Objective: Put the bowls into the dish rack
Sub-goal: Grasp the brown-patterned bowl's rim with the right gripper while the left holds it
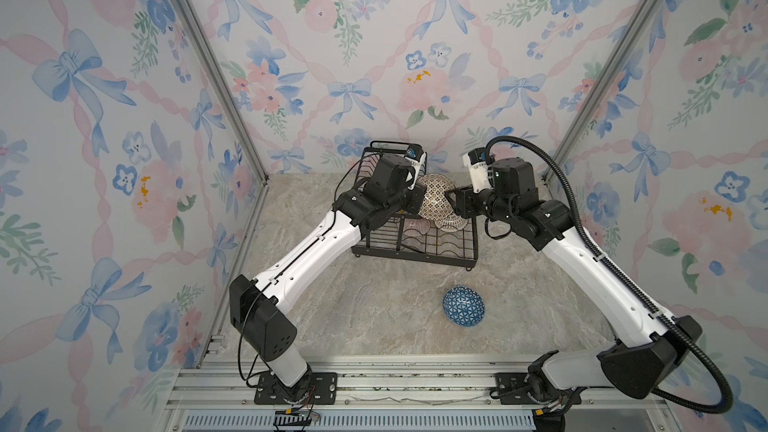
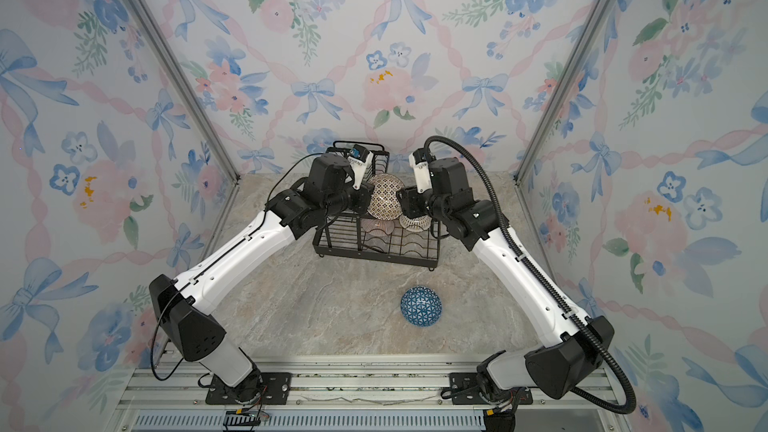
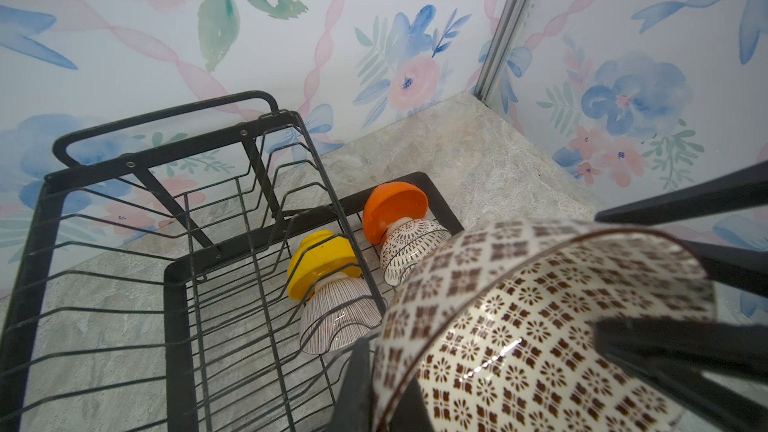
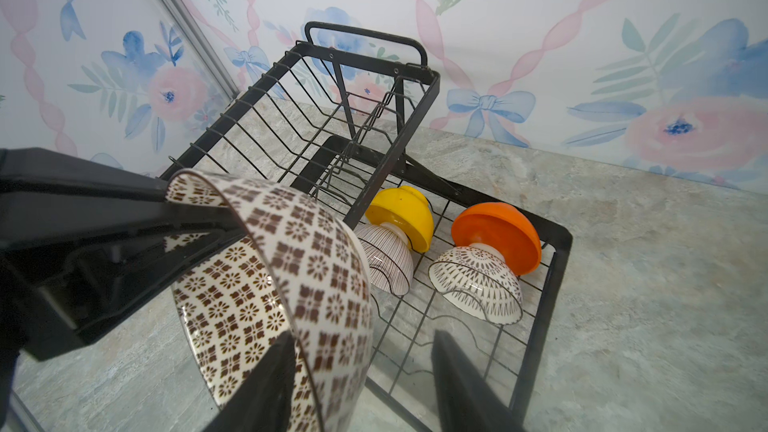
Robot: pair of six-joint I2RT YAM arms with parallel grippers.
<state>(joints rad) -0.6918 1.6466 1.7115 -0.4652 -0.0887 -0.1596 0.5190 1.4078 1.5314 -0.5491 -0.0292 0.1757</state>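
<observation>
While both arms meet over the rack, from above: the left gripper and the right gripper face each other, and the mosaic bowl hangs between them, above the dish rack.
Rack: at the back edge of the counter, about the middle, in both top views.
Blue bowl: dome up on the counter toward the front edge, right of the middle, well apart from the rack. It shows the same in both top views.
Under the held bowl: the striped bowl and the lattice bowl peek out of the lower tray.
Left wrist view, left gripper: clamped tight on the rim of the mosaic bowl, which stands on edge.
Right gripper from here: it reaches in from the opposite side, one finger inside the bowl and one outside.
Lower tray: the yellow bowl touches the striped bowl's foot, and the orange bowl touches the lattice bowl's foot. All four stand on edge, and the orange one is by the tray's corner.
Right wrist view, right gripper: jaws about half wide, straddling the mosaic bowl's rim. One finger is inside the bowl and the other is out in the air, clear of the wall, so it has not closed on it.
Left gripper from here: it pinches the opposite rim.
Tray again: the yellow bowl and the striped bowl make one pair, with the orange bowl and the lattice bowl paired just beside them.
</observation>
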